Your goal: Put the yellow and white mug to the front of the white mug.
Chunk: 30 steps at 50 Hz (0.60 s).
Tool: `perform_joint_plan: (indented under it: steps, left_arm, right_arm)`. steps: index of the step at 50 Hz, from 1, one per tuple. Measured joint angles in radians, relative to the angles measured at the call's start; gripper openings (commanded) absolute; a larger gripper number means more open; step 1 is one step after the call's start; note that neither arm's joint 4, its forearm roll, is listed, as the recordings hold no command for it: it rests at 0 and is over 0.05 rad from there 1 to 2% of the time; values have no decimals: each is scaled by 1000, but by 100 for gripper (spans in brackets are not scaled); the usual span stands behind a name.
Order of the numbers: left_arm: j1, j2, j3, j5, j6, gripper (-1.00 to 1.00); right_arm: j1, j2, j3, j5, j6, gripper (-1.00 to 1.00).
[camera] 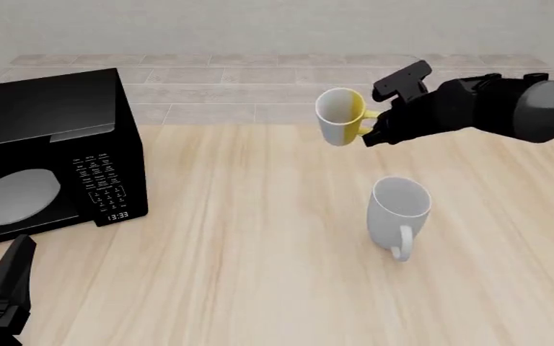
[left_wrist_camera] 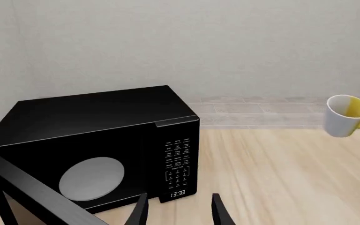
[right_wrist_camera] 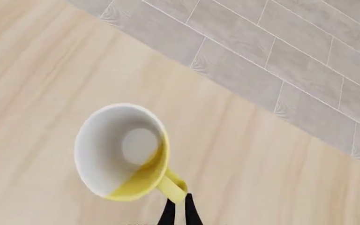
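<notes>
Two robot arms share a pale wooden table (camera: 257, 245), only one of them busy. At far left sits a boxy black microwave oven (camera: 51, 155), its door swung open toward the camera and a grey turntable plate (camera: 12, 196) visible inside; it takes no part in the job. In the lower left corner the left gripper (left_wrist_camera: 178, 208) hangs low near the table's front edge, its two dark fingers spread apart with nothing between them, apparently parked out of the way. Further right, the small yellow and white mug (camera: 340, 115) hangs in the air above the table's far side, roughly upright with its mouth facing up, and the right gripper (camera: 385, 124) has it by the yellow handle alone, fingers pinched tight on that loop as the wrist view shows. Below it and nearer the camera stands the larger plain white mug (camera: 400, 209), upright, handle pointing forward, well apart from the carried mug. The lift looks done; the carry to the spot in front of the white mug is not yet made.
</notes>
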Motion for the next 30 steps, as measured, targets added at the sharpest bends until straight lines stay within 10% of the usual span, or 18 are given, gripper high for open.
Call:
perform_joint_plan:
  steps: [30]
  left_arm:
    - [0, 0, 0, 0, 0, 100]
  right_arm:
    - [-96, 63, 50, -84, 21, -100]
